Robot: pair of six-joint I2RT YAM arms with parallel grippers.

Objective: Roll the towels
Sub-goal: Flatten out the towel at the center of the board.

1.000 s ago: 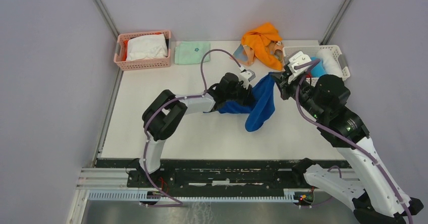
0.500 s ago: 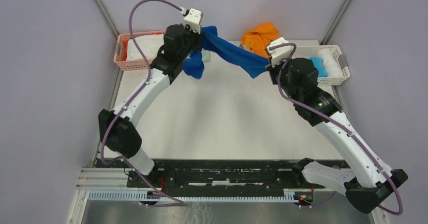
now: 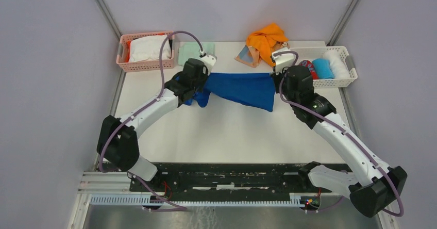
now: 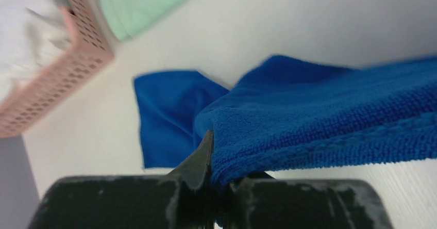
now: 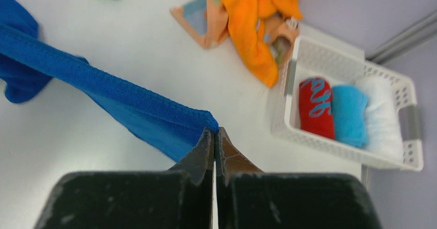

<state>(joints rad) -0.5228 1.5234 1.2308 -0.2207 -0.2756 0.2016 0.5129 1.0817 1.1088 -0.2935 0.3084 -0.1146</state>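
The royal blue towel (image 3: 241, 88) hangs stretched between my two grippers over the back half of the table. My left gripper (image 3: 202, 80) is shut on its left corner (image 4: 268, 136); a loose end droops to the table (image 4: 167, 115). My right gripper (image 3: 276, 77) is shut on its right corner (image 5: 203, 119). The bright orange towel (image 3: 265, 39) lies crumpled at the back, also seen in the right wrist view (image 5: 255, 17). The peach towel (image 3: 246, 56) lies partly under it, showing a pastel patch (image 5: 198, 16).
A pink basket (image 3: 147, 51) with white cloth stands back left, with the folded mint-green cloth (image 3: 193, 52) next to it. A white basket (image 3: 330, 66) back right holds red, light blue and white rolls (image 5: 355, 110). Grey walls enclose the table.
The arms lifted the blue towel high toward the back, then lowered it. It went from a bunched heap near the centre to a sheet spread taut between both grippers.
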